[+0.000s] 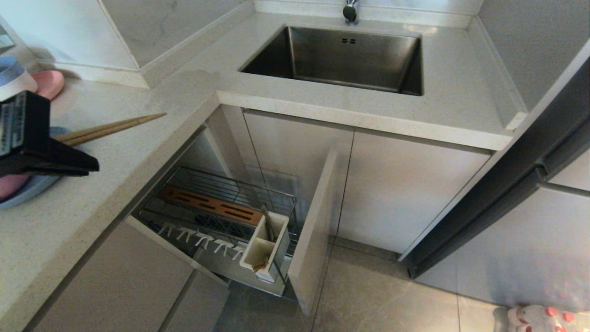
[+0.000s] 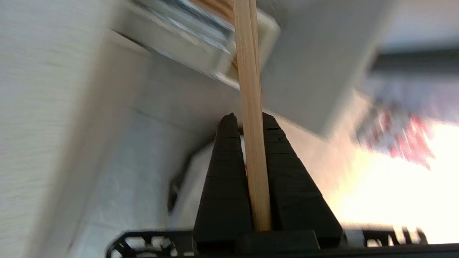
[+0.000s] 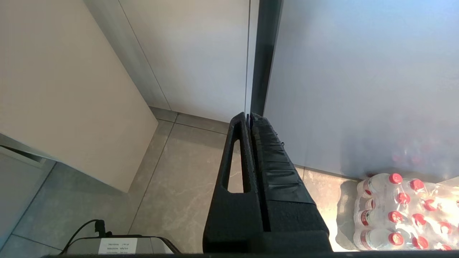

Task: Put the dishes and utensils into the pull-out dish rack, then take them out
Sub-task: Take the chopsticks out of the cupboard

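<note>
My left gripper [image 1: 90, 165] hovers over the counter at the far left, shut on the light-wood chopsticks [image 1: 115, 125], which stick out toward the sink. In the left wrist view the chopsticks [image 2: 251, 89] run lengthwise between the black fingers [image 2: 226, 168] of that gripper [image 2: 249, 120]. Under the gripper lie the blue plate [image 1: 32, 190] and the pink bowl [image 1: 10, 184]. The pull-out dish rack [image 1: 216, 210] stands open below the counter. A silver utensil [image 1: 268, 223] stands in its white utensil box [image 1: 265, 246]. My right gripper [image 3: 249, 116] hangs shut and empty above the floor.
A pink plate [image 1: 48, 83] and a blue-and-white bowl [image 1: 14, 78] sit at the back left of the counter. The steel sink [image 1: 359, 50] is ahead. The rack's beige front panel [image 1: 313, 230] juts over the floor. A pack of water bottles [image 3: 398, 211] stands at the right.
</note>
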